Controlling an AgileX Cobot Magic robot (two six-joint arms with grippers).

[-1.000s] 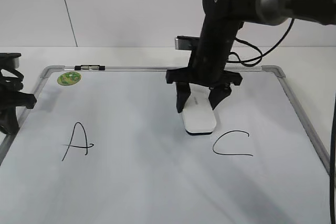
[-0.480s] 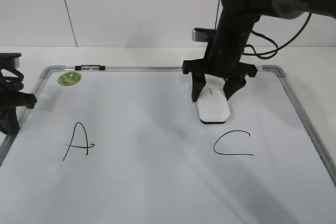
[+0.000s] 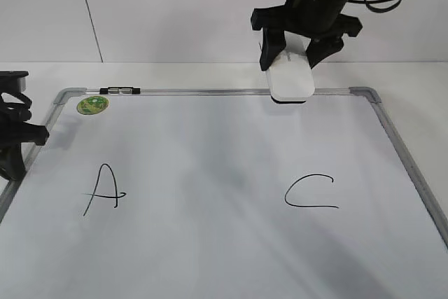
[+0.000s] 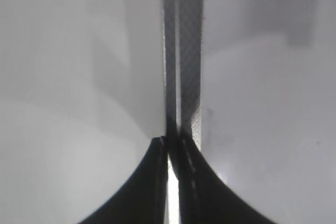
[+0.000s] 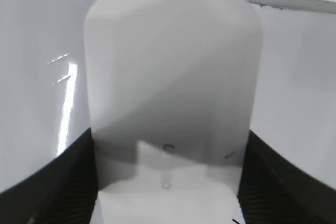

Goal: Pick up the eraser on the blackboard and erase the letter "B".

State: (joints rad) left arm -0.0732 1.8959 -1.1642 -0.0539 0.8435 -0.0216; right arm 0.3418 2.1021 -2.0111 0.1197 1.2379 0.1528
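My right gripper (image 3: 297,52) is shut on the white eraser (image 3: 291,78) and holds it in the air above the far edge of the blackboard (image 3: 210,243). In the right wrist view the eraser (image 5: 170,93) fills the frame between the two dark fingers (image 5: 168,182). The board carries a black "A" (image 3: 103,188) and a black "C" (image 3: 310,192); no letter "B" shows between them. My left gripper (image 3: 12,141) rests at the board's left edge; in the left wrist view its jaws (image 4: 170,145) are shut and hold nothing.
A small black-and-clear marker (image 3: 120,90) lies on the top frame. A round green sticker (image 3: 92,104) sits in the far left corner. A white wall stands behind the table. The board's metal frame (image 4: 181,51) runs up the left wrist view.
My right gripper has lifted the eraser off the board and carried it up and toward the far edge. The left arm has not moved.
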